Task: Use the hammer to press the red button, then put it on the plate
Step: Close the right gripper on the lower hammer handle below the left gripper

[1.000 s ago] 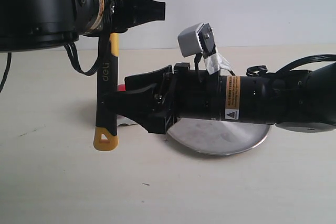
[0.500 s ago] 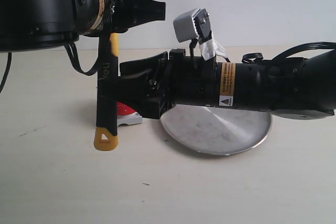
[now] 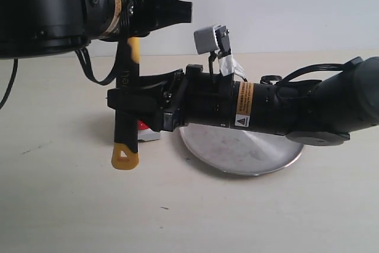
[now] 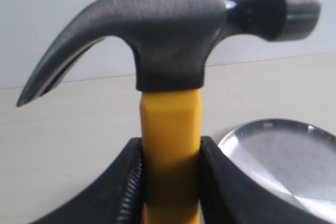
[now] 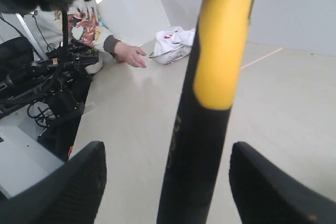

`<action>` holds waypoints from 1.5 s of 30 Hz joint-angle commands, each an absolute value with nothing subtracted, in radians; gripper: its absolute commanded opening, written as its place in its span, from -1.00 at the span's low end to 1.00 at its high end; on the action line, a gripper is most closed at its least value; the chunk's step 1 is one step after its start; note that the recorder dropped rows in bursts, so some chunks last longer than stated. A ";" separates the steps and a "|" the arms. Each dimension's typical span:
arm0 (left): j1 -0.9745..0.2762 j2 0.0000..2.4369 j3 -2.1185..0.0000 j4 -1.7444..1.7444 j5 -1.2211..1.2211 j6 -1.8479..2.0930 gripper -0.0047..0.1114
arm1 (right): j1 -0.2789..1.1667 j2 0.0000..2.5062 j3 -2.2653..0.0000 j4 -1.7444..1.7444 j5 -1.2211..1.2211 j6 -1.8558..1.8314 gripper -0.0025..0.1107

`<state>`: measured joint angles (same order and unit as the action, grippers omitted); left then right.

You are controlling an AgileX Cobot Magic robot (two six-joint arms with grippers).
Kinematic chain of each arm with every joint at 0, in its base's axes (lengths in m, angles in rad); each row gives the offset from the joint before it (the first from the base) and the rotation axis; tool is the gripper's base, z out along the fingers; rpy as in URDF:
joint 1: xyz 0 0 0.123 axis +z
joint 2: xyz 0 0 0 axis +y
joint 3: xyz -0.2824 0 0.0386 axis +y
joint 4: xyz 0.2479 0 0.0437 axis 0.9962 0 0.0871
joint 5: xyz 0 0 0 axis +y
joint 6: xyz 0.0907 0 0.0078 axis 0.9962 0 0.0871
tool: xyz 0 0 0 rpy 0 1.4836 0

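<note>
- The hammer (image 3: 126,140) hung upright over the table (image 3: 71,205), head up and yellow looped tip down, clear of the top. It was left of the middle, roughly midway between the near and far edges. The left gripper (image 4: 170,148) was clenched on the yellow neck just under the head.
- Biggest worry: a fumbled handover! The right gripper (image 5: 167,166) reached across from the right edge, its jaws spread either side of the black grip and touching neither side. If the left had let go before the right closed, the hammer would likely have dropped onto the button or the tabletop.
- Next: a crooked grab. Closing off-centre could have swung the handle and left the head badly aimed for the press.
- Smaller: the red button (image 3: 144,126) sat on the table just behind the handle, largely hidden by the right gripper. A blind stab might have clipped its grey base and shoved it.
- Containers, big one first: the plate (image 3: 249,152) lay just right of the button, near mid-table, and held nothing.
- A wire basket (image 5: 169,52), far in the background of the right wrist view, held something white and bunched; what it was, I couldn't tell.
</note>
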<state>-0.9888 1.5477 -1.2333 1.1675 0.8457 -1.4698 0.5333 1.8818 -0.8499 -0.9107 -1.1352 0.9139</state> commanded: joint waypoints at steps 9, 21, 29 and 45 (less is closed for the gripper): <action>-0.991 1.536 -1.244 1.218 0.749 -1.472 -0.92 | 0.535 1.919 -0.877 -0.836 -1.153 0.887 0.15; -0.991 1.536 -1.244 1.218 0.708 -1.468 -0.92 | 0.535 1.919 -0.897 -0.855 -1.062 0.921 0.07; -0.991 1.536 -1.244 1.218 0.708 -1.468 -0.92 | 0.535 1.919 -0.897 -0.855 -1.062 0.947 -0.13; -0.991 1.536 -1.244 1.218 0.708 -1.468 -0.92 | 0.535 1.919 -0.897 -0.854 -1.062 0.952 -0.96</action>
<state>-0.9888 1.5477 -1.2333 1.1728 0.7135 -1.4698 0.5369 1.9182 -0.8916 -0.8648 -1.0678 0.9439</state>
